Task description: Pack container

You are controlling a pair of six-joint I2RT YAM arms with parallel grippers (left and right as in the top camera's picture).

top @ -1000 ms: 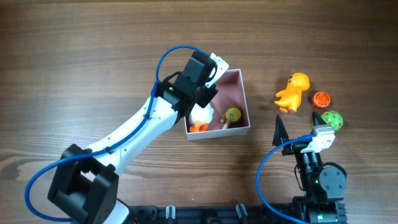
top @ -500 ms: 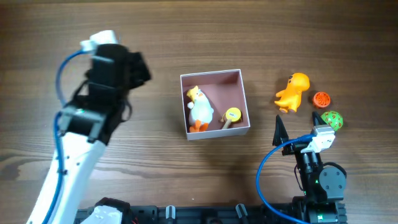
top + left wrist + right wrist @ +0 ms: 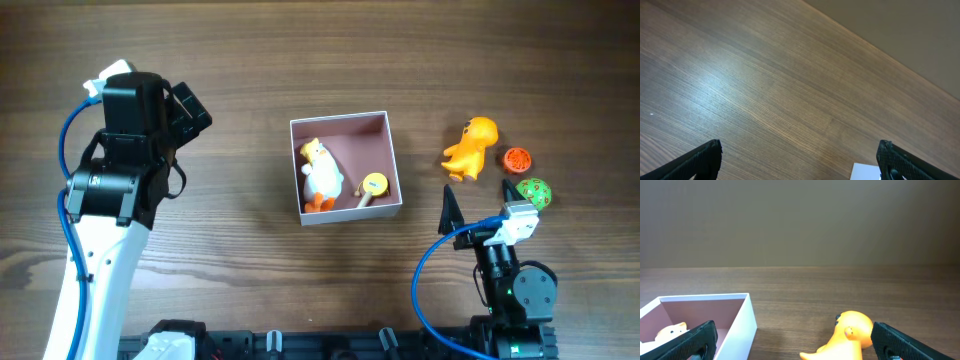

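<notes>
Left pincer, upper left, and right pincer, lower right, are both gaping empty. We are fearing a careless reach for the dinosaur knocking the thin-walled box askew. Box is sitting mid-frame, mouth up; square, no long axis.
</notes>
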